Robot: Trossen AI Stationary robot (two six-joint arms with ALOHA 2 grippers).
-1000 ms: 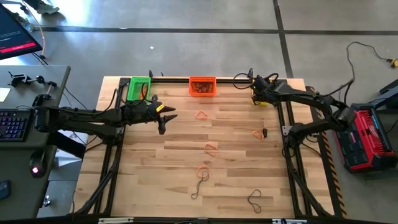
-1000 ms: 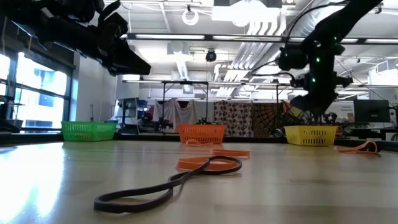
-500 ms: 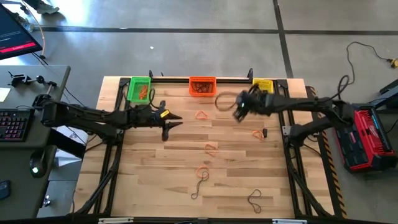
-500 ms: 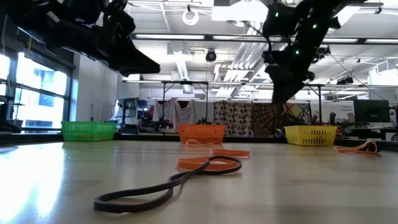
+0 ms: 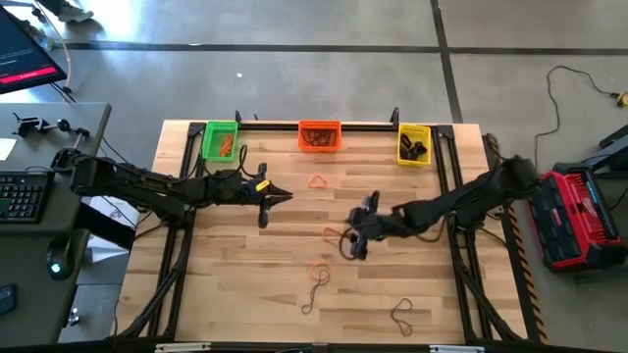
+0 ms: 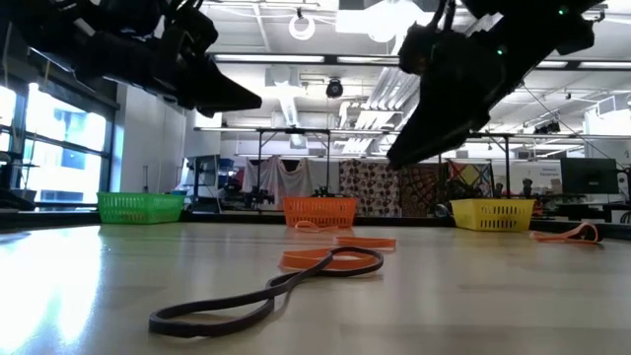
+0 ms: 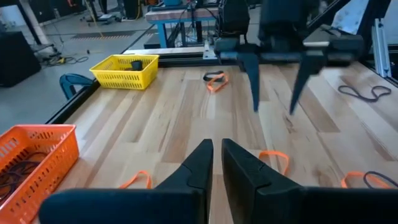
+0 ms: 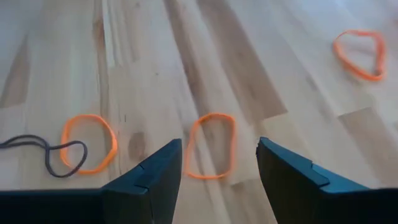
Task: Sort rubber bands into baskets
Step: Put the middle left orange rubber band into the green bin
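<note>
On the pale wooden bench [image 5: 294, 284], several thin orange and dark rubber bands [image 5: 334, 233] lie unsorted, though the three mesh plastic baskets [image 5: 319, 136] already hold some. The right gripper [image 5: 355, 238] hovers with fingers spread above an orange loop; the left gripper [image 5: 275, 197] hangs clenched, empty.

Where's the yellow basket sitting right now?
In the high view, the yellow basket sits at the table's far edge on the right side, in a row with the orange basket and the green basket.
</note>
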